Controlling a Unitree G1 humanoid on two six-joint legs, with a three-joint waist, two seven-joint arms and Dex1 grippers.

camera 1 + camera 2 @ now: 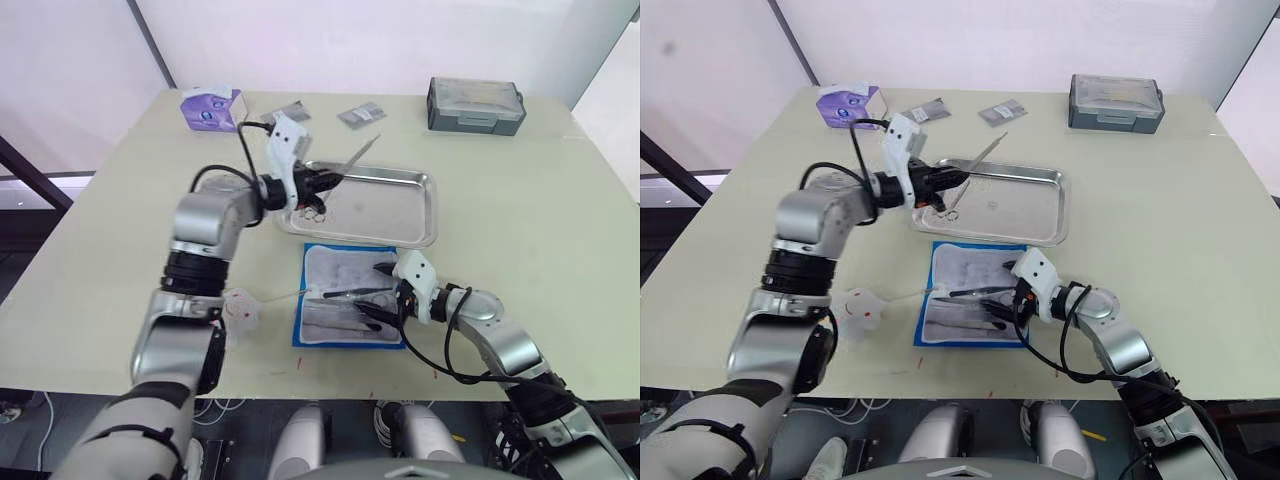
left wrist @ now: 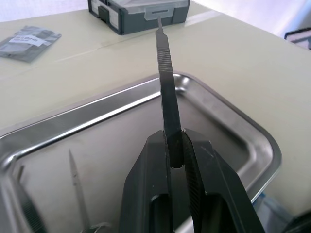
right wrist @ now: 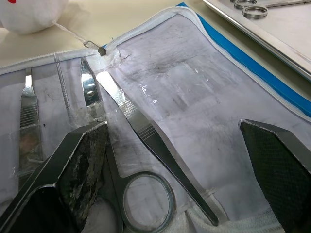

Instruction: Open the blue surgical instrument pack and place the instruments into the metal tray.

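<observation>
The blue surgical instrument pack (image 1: 345, 296) lies open in front of the metal tray (image 1: 405, 212), its clear pockets facing up. My left gripper (image 1: 326, 180) hangs over the tray's left end, shut on a slim grey instrument (image 2: 165, 77) that slants up toward the far right. Scissors (image 1: 315, 208) lie in the tray beneath it. My right gripper (image 3: 175, 131) is open and low over the pack's right edge. Tweezers (image 3: 146, 136) and a ring handle (image 3: 148, 201) lie between its fingers, still on the pack. More instruments (image 3: 28, 104) sit in the pockets.
A grey lidded box (image 1: 476, 104) stands at the back right and a purple-white tissue box (image 1: 212, 108) at the back left. Two small grey packets (image 1: 361, 115) lie behind the tray. A white tuft on a string (image 1: 242, 305) rests left of the pack.
</observation>
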